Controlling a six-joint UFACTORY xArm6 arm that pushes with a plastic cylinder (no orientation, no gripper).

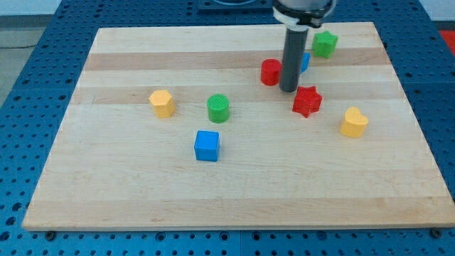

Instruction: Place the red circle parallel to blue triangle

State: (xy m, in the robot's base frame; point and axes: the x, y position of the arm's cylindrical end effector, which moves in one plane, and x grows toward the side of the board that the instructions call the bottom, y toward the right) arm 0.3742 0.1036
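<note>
Rod work only on this arm: it carries no fingers, so nothing can open, close or grip, and my tip (288, 89) rests on the desk (128, 185) just to the view's right of the red circle (270, 72), touching it or nearly so. Behind the rod, toward the view's top right, a blue block (305, 62) shows only as a sliver; I judge it the blue triangle, though its shape is hidden. A red star (307, 101) sits just below and right of my tip.

Risk, as I judge it: a round block can roll off the rod's side and slip away. Swinging round it could knock the red star or nudge the blue block, shifting the reference. The green block (325, 43) beyond looks safe.
</note>
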